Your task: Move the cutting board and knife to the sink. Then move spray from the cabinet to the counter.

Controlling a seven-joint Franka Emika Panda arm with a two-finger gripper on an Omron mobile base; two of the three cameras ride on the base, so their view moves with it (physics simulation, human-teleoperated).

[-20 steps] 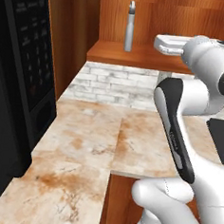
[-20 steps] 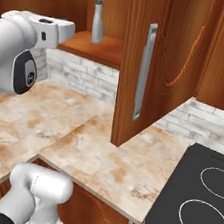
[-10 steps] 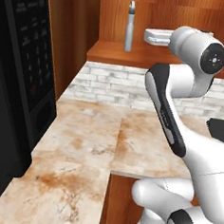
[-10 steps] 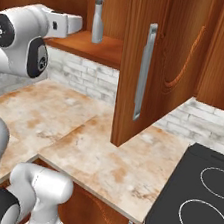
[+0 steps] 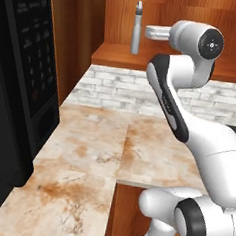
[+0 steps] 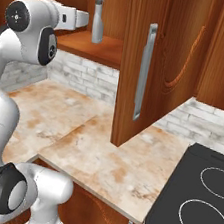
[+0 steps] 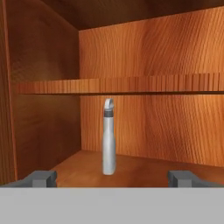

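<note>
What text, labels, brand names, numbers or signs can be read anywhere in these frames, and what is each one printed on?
No readable text in any view.
The spray in the cabinet: plain grey, no label.
The black appliance left of the counter: faint marks on its panel, too blurred to read.
The stovetop: ring outlines only, no lettering.

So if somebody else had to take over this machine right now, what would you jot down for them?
Gripper: open, empty, level with the spray bottle and short of it.
Spray bottle: upright on the bottom board of the open upper cabinet, under its inner shelf.
Counter: below the cabinet, no spray on it yet.
Done: arm raised and lined up with the bottle.
Left: reach in, close on the bottle, lift it out, set it on the counter.
Cutting board, knife, sink: can't tell from here.
</note>
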